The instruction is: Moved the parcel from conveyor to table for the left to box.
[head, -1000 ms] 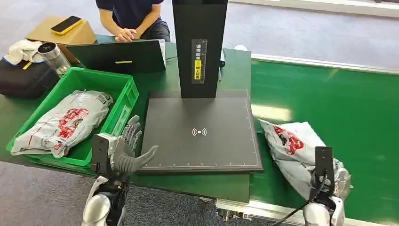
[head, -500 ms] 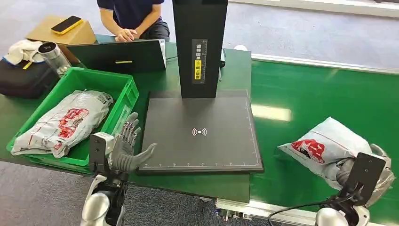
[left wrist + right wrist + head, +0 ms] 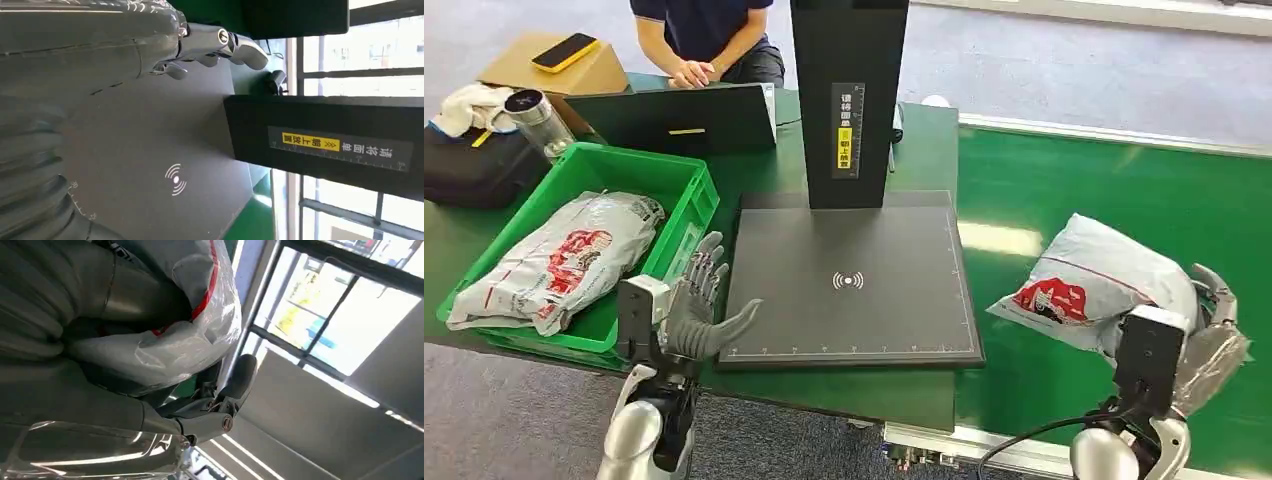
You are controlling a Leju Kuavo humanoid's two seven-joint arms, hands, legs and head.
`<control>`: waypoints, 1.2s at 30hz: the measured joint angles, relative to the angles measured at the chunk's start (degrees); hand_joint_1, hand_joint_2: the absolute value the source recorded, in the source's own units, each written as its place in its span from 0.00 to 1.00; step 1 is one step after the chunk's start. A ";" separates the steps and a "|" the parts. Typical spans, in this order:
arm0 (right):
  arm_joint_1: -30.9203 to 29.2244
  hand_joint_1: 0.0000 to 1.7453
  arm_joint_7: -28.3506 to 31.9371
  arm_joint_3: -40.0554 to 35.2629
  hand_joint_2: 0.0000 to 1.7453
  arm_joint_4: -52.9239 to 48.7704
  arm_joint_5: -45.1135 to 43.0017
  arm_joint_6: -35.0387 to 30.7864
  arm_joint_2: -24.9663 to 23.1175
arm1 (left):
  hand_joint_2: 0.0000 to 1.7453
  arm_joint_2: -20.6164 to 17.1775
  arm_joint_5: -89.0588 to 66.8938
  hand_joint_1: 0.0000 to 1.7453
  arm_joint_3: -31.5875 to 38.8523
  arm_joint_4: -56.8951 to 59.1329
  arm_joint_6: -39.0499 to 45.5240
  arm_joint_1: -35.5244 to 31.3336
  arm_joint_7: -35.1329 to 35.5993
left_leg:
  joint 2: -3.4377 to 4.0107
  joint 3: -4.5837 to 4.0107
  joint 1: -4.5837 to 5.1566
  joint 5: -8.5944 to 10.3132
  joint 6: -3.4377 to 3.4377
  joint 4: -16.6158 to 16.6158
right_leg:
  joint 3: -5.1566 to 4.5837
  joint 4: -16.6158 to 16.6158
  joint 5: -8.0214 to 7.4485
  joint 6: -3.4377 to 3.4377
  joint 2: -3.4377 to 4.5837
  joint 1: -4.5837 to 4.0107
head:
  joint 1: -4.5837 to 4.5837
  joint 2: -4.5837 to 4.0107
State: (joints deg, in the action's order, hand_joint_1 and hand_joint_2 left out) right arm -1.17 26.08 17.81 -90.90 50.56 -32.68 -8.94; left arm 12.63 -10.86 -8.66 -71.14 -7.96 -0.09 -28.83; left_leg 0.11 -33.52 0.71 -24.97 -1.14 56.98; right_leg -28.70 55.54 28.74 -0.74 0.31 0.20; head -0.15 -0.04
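Note:
The parcel (image 3: 1096, 277), a grey-white plastic bag with red print, hangs tilted above the green conveyor (image 3: 1114, 190), just right of the black scanning plate (image 3: 849, 280). My right hand (image 3: 1209, 325) grips its right end from behind and below. In the right wrist view the bag (image 3: 170, 340) bulges over the palm, with grey fingers (image 3: 235, 385) curled round it. At the plate's front-left corner my left hand (image 3: 692, 312) is open and holds nothing. The left wrist view shows its fingers (image 3: 220, 42) spread over the plate (image 3: 150, 150).
A green crate (image 3: 686, 195) at the left holds another parcel (image 3: 554, 260). A black post (image 3: 849, 100) rises from the back of the plate. Behind it a person (image 3: 704, 40) works at a laptop (image 3: 679, 118). A bottle (image 3: 539, 120) and a cardboard box (image 3: 554, 65) stand far left.
My right hand has lifted the parcel off the conveyor, turned it and carried it up and left toward the plate. My left hand has stayed in place.

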 measured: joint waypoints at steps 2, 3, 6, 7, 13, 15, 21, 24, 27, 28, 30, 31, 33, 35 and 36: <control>0.01 1.00 0.54 -1.46 1.00 -0.37 1.93 -1.06 0.46 | 1.00 -0.02 0.19 0.00 -0.30 0.28 0.00 -0.17 -0.13 | -0.01 0.00 0.00 0.00 0.00 0.00 | 0.01 0.00 0.00 0.00 -0.01 0.00 | 0.02 0.02; 0.10 1.00 0.85 -2.23 1.00 -0.63 3.35 -2.13 0.70 | 1.00 -0.06 0.35 0.00 -0.39 0.39 0.00 -0.28 -0.18 | -0.01 -0.01 0.00 0.00 0.00 0.00 | 0.00 0.00 0.00 0.00 -0.01 0.00 | 0.04 0.00; 0.19 1.00 1.09 -6.10 1.00 -2.25 6.58 -5.40 1.55 | 1.00 -0.22 0.52 0.00 -0.59 0.79 -0.07 -0.79 -0.33 | 0.00 0.00 0.00 0.00 0.00 0.00 | 0.00 0.00 0.00 0.00 0.00 0.00 | 0.02 0.00; 0.20 1.00 0.98 -7.91 1.00 -3.11 6.93 -6.23 1.92 | 1.00 -0.26 0.63 0.00 -0.66 0.90 -0.07 -0.88 -0.37 | 0.00 0.00 0.00 0.00 0.00 0.00 | 0.00 0.00 0.00 0.00 0.00 0.00 | 0.02 0.00; -0.73 1.00 1.05 -17.42 1.00 -4.50 8.35 -5.13 4.79 | 1.00 -0.61 1.07 0.00 -1.16 1.49 0.02 -1.30 -0.66 | 0.00 -0.01 0.00 0.00 0.00 0.00 | 0.00 0.01 0.00 0.00 0.00 -0.01 | 0.02 0.00; -1.54 1.00 0.63 -19.98 1.00 -4.26 9.82 -3.82 5.73 | 1.00 -0.79 1.33 0.00 -1.42 1.68 0.02 -1.42 -0.66 | 0.00 -0.01 0.00 0.00 0.00 0.00 | 0.00 0.01 0.00 0.00 0.00 -0.01 | 0.00 0.00; -4.21 1.00 -1.81 -26.96 1.00 -0.55 12.06 -1.62 9.00 | 1.00 -1.11 1.60 0.00 -1.92 1.92 0.02 -1.74 -0.66 | -0.01 -0.01 0.00 0.01 0.00 0.00 | 0.02 0.01 0.00 0.00 -0.01 0.00 | 0.02 0.00; -4.76 1.00 -2.06 -28.35 1.00 0.55 12.04 -1.22 9.66 | 1.00 -1.22 1.60 0.00 -1.92 2.12 0.02 -1.79 -0.66 | -0.01 -0.02 0.00 0.00 0.00 0.00 | 0.01 0.01 0.00 0.00 0.00 0.01 | 0.02 0.02; -5.82 1.00 -2.82 -29.44 1.00 1.99 10.36 1.91 10.43 | 1.00 -1.42 1.60 0.00 -1.97 2.25 0.11 -1.80 -0.66 | 0.00 -0.05 0.00 0.00 0.00 0.00 | 0.00 0.01 0.00 0.00 0.00 0.00 | 0.02 0.00; -6.60 1.00 -3.37 -29.83 1.00 3.13 10.05 3.13 10.69 | 1.00 -1.46 1.62 0.00 -1.97 2.27 0.18 -1.79 -0.68 | 0.01 -0.05 0.00 0.00 0.00 0.00 | -0.01 0.01 0.00 0.00 0.01 0.00 | 0.00 0.00; -8.94 1.00 -5.12 -30.66 1.00 7.81 10.73 4.20 11.48 | 1.00 -1.55 1.92 0.00 -2.16 2.34 0.20 -1.79 -0.79 | 0.00 -0.04 0.00 0.01 -0.01 0.00 | 0.00 0.01 -0.02 -0.01 0.01 0.00 | 0.02 0.00; -10.67 1.00 -6.57 -30.88 1.00 10.93 11.56 3.96 11.67 | 1.00 -1.62 2.01 0.00 -2.29 2.34 0.20 -1.79 -0.79 | 0.00 -0.03 0.00 0.02 -0.01 0.00 | 0.01 0.01 -0.03 -0.01 0.01 0.00 | 0.02 0.02; -13.95 1.00 -9.35 -30.88 1.00 17.42 12.35 3.28 11.98 | 1.00 -1.68 2.03 0.00 -2.60 2.34 0.17 -1.67 -0.72 | 0.01 0.04 0.00 0.04 -0.03 0.01 | 0.06 0.01 -0.06 -0.04 0.01 0.00 | 0.02 0.00; -16.35 1.00 -12.49 -30.14 1.00 23.43 12.39 3.02 12.06 | 1.00 -1.83 2.12 0.00 -2.99 2.18 0.17 -1.09 -0.59 | 0.00 0.08 0.00 0.04 -0.03 0.01 | 0.10 0.01 -0.06 -0.04 0.00 0.01 | 0.00 0.00; -17.43 1.00 -14.24 -29.38 1.00 26.56 11.65 3.06 12.13 | 1.00 -1.95 2.14 0.00 -3.19 2.08 0.17 -0.75 -0.37 | 0.00 0.08 0.00 0.04 -0.03 0.02 | 0.10 0.01 -0.06 -0.04 0.00 0.01 | 0.02 0.00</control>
State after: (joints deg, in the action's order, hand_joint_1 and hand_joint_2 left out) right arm -18.60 11.83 -11.57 -64.34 62.21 -29.62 3.19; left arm 10.69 -8.72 -11.85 -69.07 -7.78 -0.84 -29.20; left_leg 0.11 -33.44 0.71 -24.93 -1.17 57.00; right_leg -28.60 55.55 28.68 -0.78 0.31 0.20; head -0.13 -0.04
